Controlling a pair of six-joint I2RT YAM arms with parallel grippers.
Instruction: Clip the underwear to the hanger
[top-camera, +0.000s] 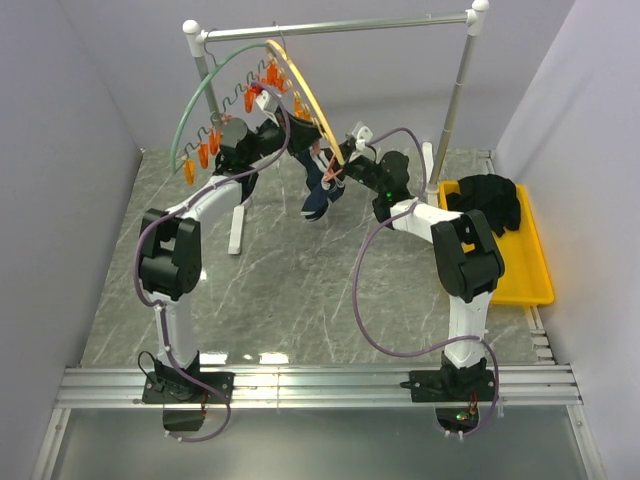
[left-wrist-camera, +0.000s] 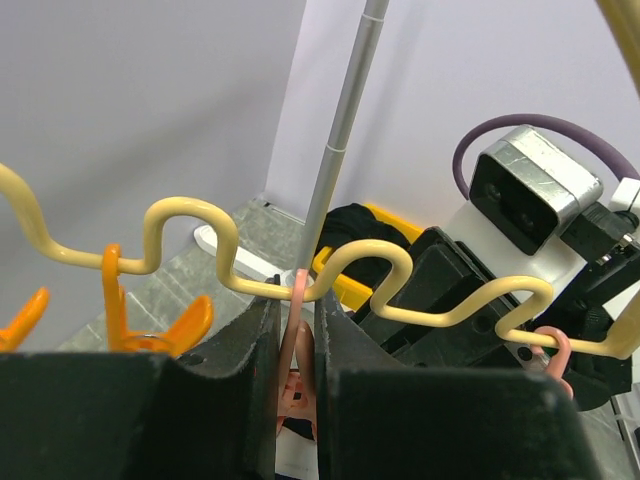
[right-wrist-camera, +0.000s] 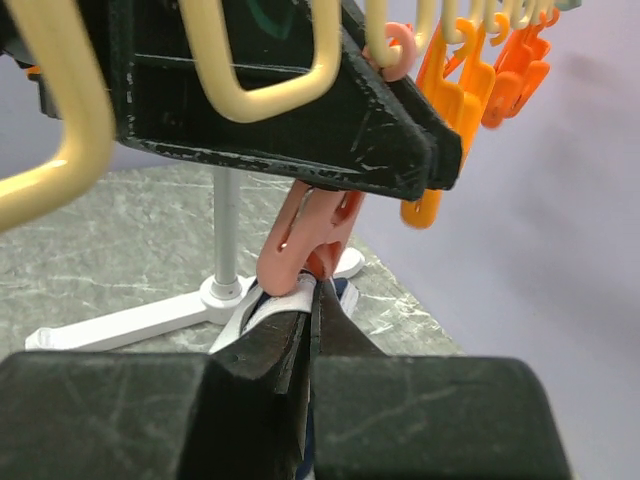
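The yellow hanger (top-camera: 298, 78) hangs from the rack bar with its row of clips. Its wavy wire crosses the left wrist view (left-wrist-camera: 380, 255). My left gripper (top-camera: 296, 138) (left-wrist-camera: 297, 300) is shut on the handles of a salmon clip (left-wrist-camera: 297, 335) of that hanger and squeezes it. The navy underwear (top-camera: 320, 195) hangs below the clip. My right gripper (top-camera: 336, 174) (right-wrist-camera: 318, 285) is shut on its white waistband (right-wrist-camera: 268, 308) and holds it up to the mouth of the clip (right-wrist-camera: 300, 240), touching it.
A green hanger (top-camera: 195, 108) with orange clips (top-camera: 203, 152) hangs left of the yellow one. The rack's white foot (top-camera: 237, 228) and right post (top-camera: 455, 95) stand on the table. A yellow tray (top-camera: 535, 270) at right holds a black clothing pile (top-camera: 488, 200).
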